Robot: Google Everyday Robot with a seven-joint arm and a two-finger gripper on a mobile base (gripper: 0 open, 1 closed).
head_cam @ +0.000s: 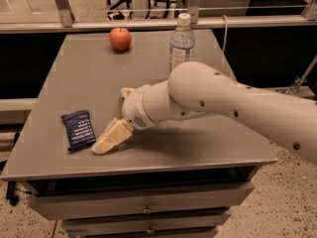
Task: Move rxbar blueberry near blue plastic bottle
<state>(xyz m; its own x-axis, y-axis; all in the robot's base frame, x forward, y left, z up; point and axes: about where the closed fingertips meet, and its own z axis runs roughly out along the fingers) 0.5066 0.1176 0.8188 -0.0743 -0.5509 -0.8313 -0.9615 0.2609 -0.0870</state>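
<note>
The rxbar blueberry, a flat dark navy bar with white text, lies near the table's front left corner. My gripper hangs low over the table just right of the bar, its cream fingers pointing down and left, almost touching the bar's right edge. The blue plastic bottle, clear with a white cap, stands upright at the back of the table, right of centre. My white arm reaches in from the right and covers the bottle's base.
A red apple sits at the back of the grey table, left of the bottle. Drawers run below the table's front edge. A rail and office chairs lie beyond the far edge.
</note>
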